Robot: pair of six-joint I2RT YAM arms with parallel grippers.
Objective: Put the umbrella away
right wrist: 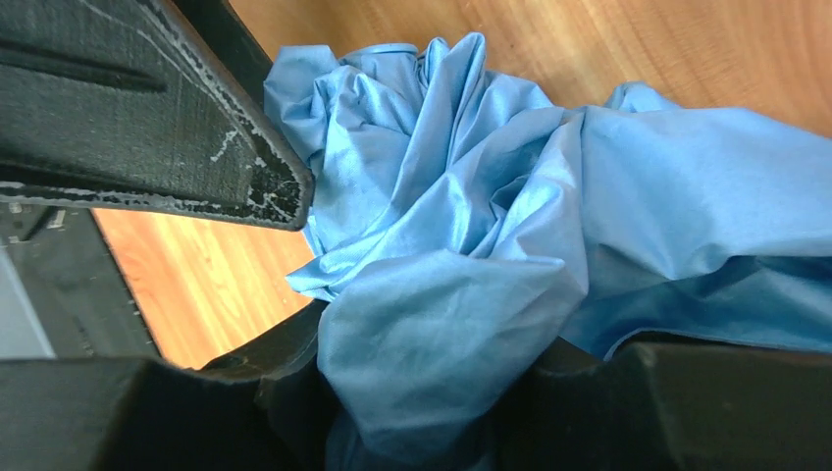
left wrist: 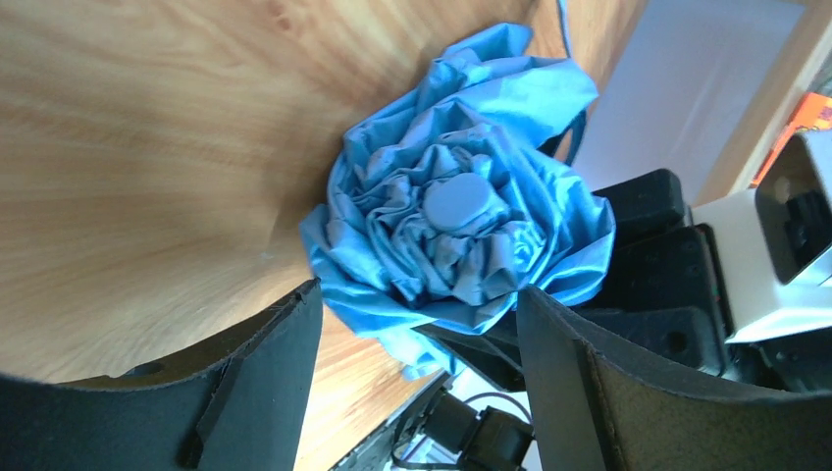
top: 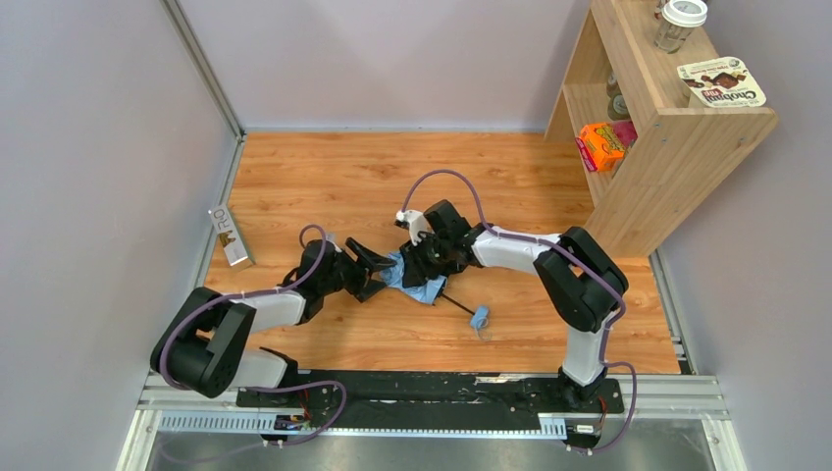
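The umbrella (top: 420,287) lies on the wood-plank floor (top: 324,177), out to the left of the wooden shelf unit (top: 677,147) and nearer the arm bases than the shelf's foot. Its sky-blue canopy is crumpled into a loose bundle. A thin dark shaft (top: 456,304) runs out of the bundle toward the near edge, ending in a small light blue handle (top: 480,317) that rests on the floor.

The right gripper (top: 430,263) sits on the shelf side of the bundle. In its wrist view the canopy fabric (right wrist: 471,226) is bunched between its black fingers (right wrist: 147,98) and pressed against both, so the jaws have closed in on the cloth.

The left gripper (top: 378,270) is on the side of the bundle away from the shelf and faces it. Its wrist view looks straight at the round cap (left wrist: 459,203) in the middle of the gathered canopy (left wrist: 392,255). Its two fingers (left wrist: 265,383) are spread wide, clear of the fabric, and grasp nothing.

On the shelf stand an orange box (top: 600,145) and, on the top board, a jar with a white lid (top: 680,22). Far from the shelf, against the left wall, a small carton (top: 229,235) leans on the floor
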